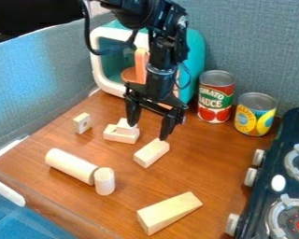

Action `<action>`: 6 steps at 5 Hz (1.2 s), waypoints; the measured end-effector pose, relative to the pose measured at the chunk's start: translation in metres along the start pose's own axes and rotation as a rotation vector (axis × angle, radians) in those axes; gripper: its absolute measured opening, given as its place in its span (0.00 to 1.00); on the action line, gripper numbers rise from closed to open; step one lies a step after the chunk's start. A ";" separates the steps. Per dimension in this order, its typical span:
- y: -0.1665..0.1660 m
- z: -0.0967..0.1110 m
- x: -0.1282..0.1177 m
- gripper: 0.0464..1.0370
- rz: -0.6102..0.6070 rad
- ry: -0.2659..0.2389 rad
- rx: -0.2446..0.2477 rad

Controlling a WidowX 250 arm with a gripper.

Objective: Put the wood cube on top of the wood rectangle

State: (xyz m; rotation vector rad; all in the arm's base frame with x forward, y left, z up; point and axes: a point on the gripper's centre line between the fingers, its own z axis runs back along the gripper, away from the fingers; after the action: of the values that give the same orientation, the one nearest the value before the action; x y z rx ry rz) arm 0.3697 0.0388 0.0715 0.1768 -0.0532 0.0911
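The black two-finger gripper [147, 132] hung with its fingers spread over the brown wooden table [199, 165]. A small pale wood cube [126, 126] sat on a flat pale wood rectangle [119, 135]; an oblong pale wood block [151, 152] lay near them, toward the black toy stove [272, 163].

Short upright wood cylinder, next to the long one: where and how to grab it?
I'd bring the claw straight down and pinch the upper curved side of the short cylinder. It stands on end, top uncovered. Keep both fingers out of the side facing the long cylinder, whose end crowds it.
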 end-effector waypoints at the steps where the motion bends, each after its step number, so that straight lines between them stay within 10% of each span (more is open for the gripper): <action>1: -0.003 -0.017 -0.006 0.96 -0.004 0.050 -0.001; 6: 0.053 -0.040 -0.016 0.96 0.215 0.090 -0.146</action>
State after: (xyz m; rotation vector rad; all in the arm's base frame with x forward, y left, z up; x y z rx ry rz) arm 0.3505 0.0959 0.0406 0.0206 0.0113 0.3089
